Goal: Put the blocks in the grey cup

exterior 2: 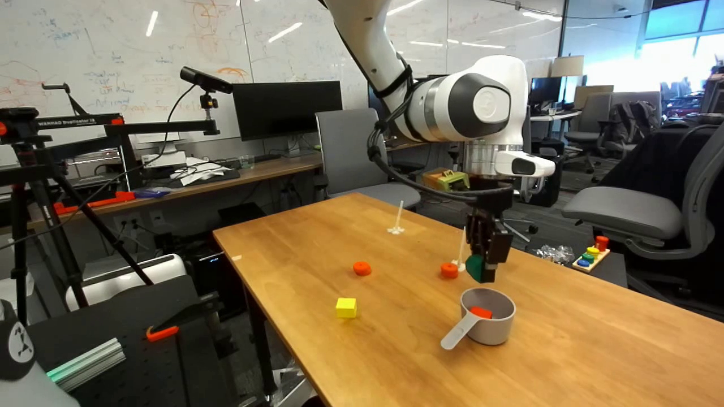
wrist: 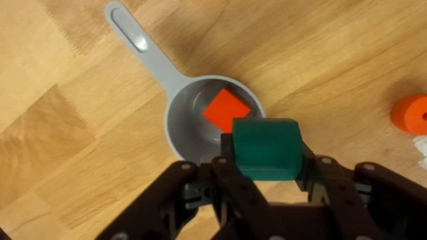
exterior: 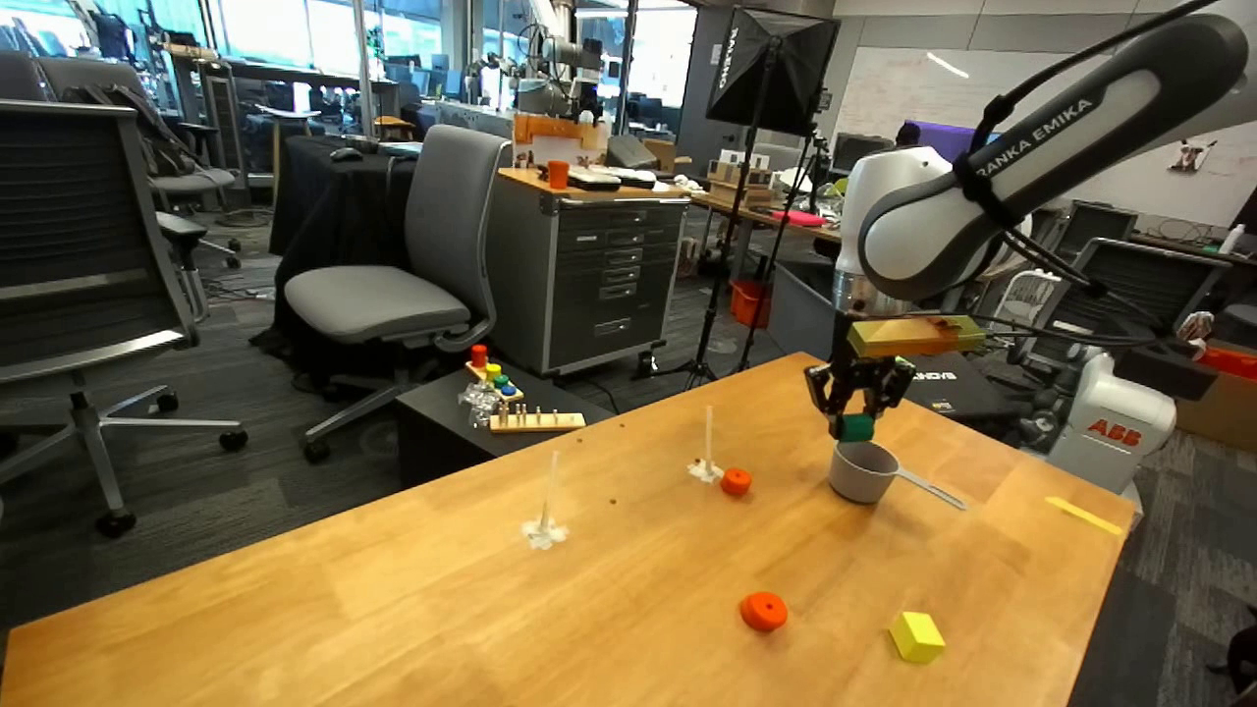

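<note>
Black gripper (wrist: 266, 156) grasps a green rounded block (wrist: 267, 143) above a round grey cup (wrist: 181, 125) holding a red square-faced block (wrist: 225, 110); toward the left edge of the wooden worktop (exterior 2: 565, 339) in an exterior view lies a yellow cube (exterior 2: 346, 308).

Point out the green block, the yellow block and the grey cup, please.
Green block (wrist: 267, 150), wrist view: side facing the camera.
Yellow block (exterior: 917, 637), in an exterior view: its middle.
Grey cup (exterior 2: 496, 332), in an exterior view: outer wall.
</note>
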`<move>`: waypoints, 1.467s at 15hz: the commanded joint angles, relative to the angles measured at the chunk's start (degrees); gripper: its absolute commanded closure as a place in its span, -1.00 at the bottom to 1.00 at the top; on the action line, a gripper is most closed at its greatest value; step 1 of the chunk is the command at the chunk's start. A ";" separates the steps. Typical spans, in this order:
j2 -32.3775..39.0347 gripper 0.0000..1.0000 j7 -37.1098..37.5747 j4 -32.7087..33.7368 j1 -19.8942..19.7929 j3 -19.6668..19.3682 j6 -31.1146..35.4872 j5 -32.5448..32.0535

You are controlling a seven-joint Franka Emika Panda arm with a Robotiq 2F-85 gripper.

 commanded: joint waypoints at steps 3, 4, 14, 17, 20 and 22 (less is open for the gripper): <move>0.97 0.65 -0.06 1.18 -2.02 -0.87 -3.18 1.36; 1.14 -0.35 0.34 1.41 -2.24 -0.86 -4.04 1.58; -1.09 -1.00 -5.34 -3.35 0.93 2.88 -5.14 -0.70; -2.16 -1.00 -9.08 -6.44 3.48 5.02 -5.37 -1.88; -2.96 -1.00 -13.24 -8.52 5.62 6.36 -6.88 -4.01; -3.50 -1.00 -14.40 -9.74 6.59 6.63 -8.27 -5.33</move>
